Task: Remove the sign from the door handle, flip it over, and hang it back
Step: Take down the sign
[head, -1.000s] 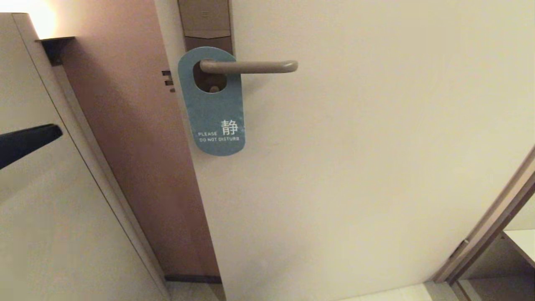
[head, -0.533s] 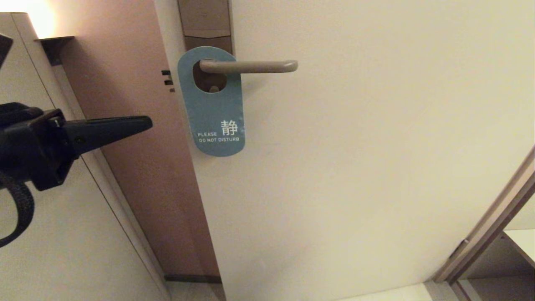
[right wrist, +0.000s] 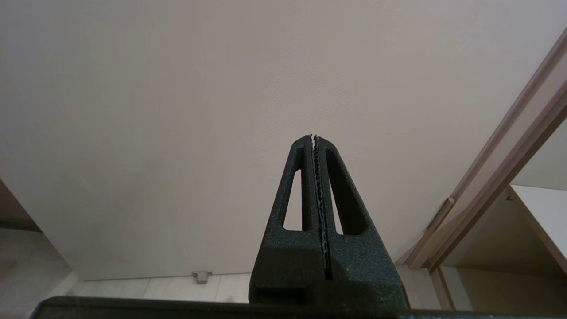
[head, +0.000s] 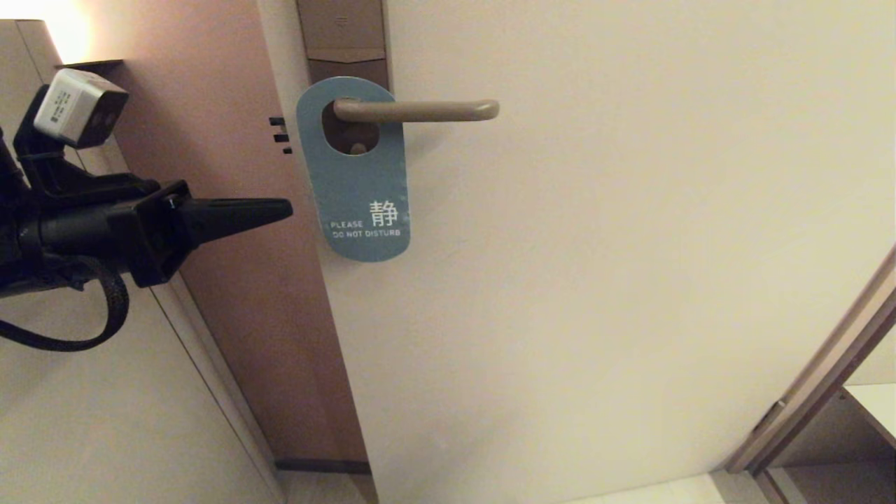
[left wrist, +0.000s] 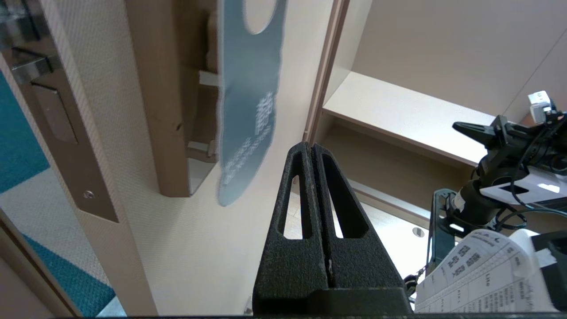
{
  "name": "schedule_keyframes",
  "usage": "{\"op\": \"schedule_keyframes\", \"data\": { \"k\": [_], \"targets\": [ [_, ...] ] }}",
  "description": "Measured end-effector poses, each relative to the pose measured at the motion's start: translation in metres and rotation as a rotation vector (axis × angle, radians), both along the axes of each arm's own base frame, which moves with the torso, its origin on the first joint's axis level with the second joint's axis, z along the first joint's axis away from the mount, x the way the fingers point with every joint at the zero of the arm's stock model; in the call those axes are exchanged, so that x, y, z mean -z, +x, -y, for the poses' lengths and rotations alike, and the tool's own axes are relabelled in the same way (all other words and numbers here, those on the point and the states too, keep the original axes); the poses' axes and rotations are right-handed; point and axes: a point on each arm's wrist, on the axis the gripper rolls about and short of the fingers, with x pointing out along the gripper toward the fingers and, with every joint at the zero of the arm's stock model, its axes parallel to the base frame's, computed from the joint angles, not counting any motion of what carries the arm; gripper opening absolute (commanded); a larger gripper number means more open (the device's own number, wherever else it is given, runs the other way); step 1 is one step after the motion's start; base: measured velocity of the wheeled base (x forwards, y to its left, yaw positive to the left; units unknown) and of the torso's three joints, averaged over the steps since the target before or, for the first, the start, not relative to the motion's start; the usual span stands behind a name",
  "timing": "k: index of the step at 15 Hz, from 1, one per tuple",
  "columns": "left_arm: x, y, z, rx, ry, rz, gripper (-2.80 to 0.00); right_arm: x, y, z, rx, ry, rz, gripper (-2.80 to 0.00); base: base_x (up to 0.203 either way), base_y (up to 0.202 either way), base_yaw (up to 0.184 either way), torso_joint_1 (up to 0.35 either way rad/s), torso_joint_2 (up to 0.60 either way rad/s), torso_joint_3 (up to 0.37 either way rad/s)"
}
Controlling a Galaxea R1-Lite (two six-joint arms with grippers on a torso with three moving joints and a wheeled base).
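Note:
The sign (head: 358, 189) hangs by its oval hole on the door handle (head: 420, 110), blue "PLEASE DO NOT DISTURB" side facing out. The handle sits on a tall brown lock plate (head: 343, 38). My left gripper (head: 287, 207) is shut and empty, pointing right, a short way left of the sign at the height of its lower half. In the left wrist view the gripper (left wrist: 311, 146) points just past the sign's lower end (left wrist: 248, 133). My right gripper (right wrist: 312, 137) is shut and empty, low before the door; it is out of the head view.
The cream door (head: 630, 280) fills the middle and right. Its brown edge (head: 231, 280) and the door frame (head: 84, 364) lie to the left, behind my left arm. A recessed shelf (head: 868, 406) is at the lower right.
My left arm has swung in from the left edge and sunk a little, its gripper tip now much nearer the sign. The sign and handle have not moved.

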Motion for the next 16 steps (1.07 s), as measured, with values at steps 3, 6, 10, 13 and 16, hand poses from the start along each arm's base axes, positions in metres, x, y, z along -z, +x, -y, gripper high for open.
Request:
{"op": "schedule_keyframes", "data": {
  "k": [3, 6, 10, 13, 16],
  "targets": [
    [0.004, 0.006, -0.001, -0.004, 0.002, -0.011, -2.80, 0.000, 0.000, 0.000, 0.000, 0.000, 0.000, -2.80, 0.000, 0.000, 0.000, 0.000, 0.00, 0.000],
    [0.006, 0.007, -0.001, -0.005, 0.012, 0.005, -2.80, 0.000, 0.000, 0.000, 0.000, 0.000, 0.000, -2.80, 0.000, 0.000, 0.000, 0.000, 0.00, 0.000],
    [0.008, 0.010, -0.001, -0.005, 0.020, 0.015, -2.80, 0.000, 0.000, 0.000, 0.000, 0.000, 0.000, -2.80, 0.000, 0.000, 0.000, 0.000, 0.00, 0.000],
    [0.004, 0.004, -0.001, 0.002, 0.018, 0.027, -2.80, 0.000, 0.000, 0.000, 0.000, 0.000, 0.000, -2.80, 0.000, 0.000, 0.000, 0.000, 0.00, 0.000],
    [0.000, -0.007, -0.011, 0.035, 0.013, 0.044, -2.80, 0.000, 0.000, 0.000, 0.000, 0.000, 0.000, -2.80, 0.000, 0.000, 0.000, 0.000, 0.00, 0.000]
  ]
}}
